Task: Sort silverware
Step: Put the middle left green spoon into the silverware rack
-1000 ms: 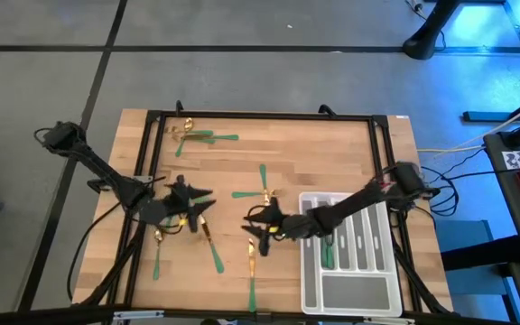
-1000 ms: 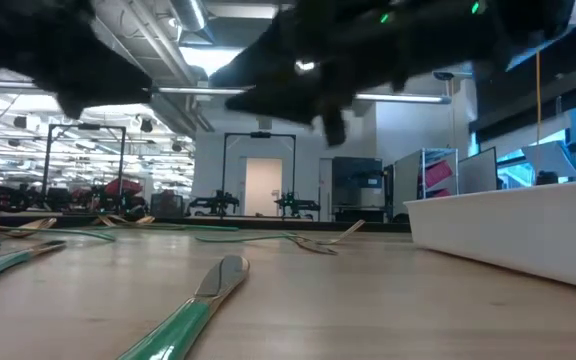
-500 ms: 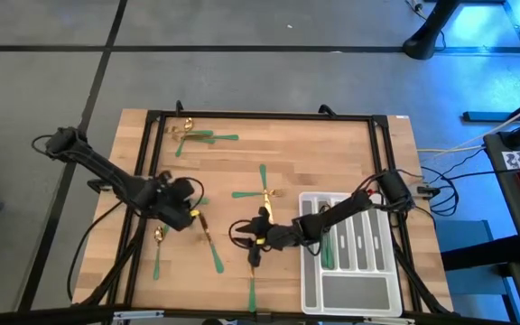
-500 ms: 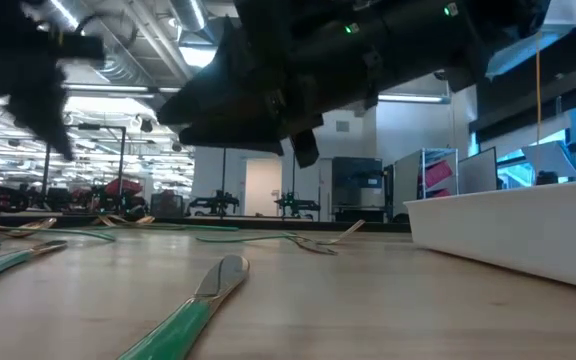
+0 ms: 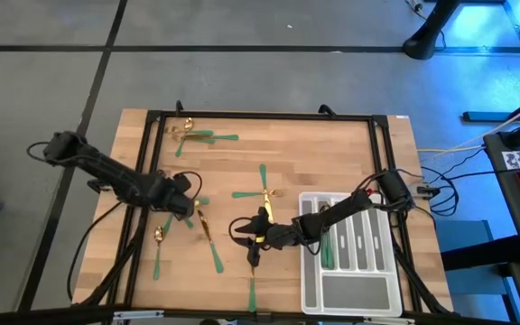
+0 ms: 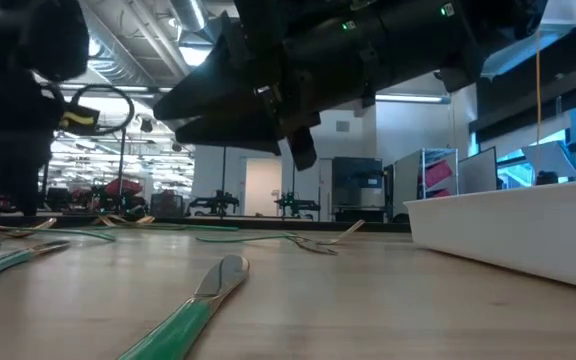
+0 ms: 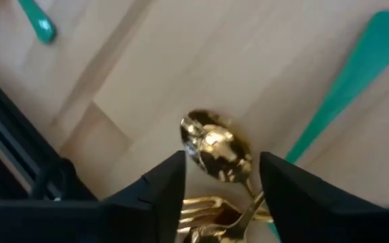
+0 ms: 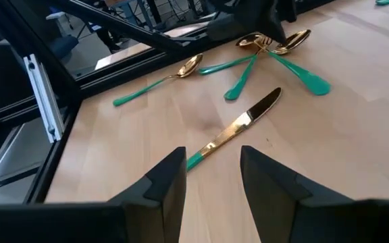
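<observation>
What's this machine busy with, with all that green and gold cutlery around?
It is sorting silverware. The left gripper hovers open over a gold spoon and a fork. The right gripper, open and empty, faces a knife. A few pieces already lie in the grey tray.

Silverware (image 5: pixel 215 236) with gold heads and slim green handles lay scattered flat on the surface. Far-left corner: small crossed cluster (image 5: pixel 192 135). Centre: two pieces crossed at right angles (image 5: pixel 263 188). Left of centre: gold spoon bowl (image 7: pixel 216 149) lying over a fork head, green handle alongside. Near edge: knife (image 8: pixel 234 129), gold blade, green handle, lying at a slant. Several more pieces lay lengthwise in tray slots (image 5: pixel 357 236).
</observation>
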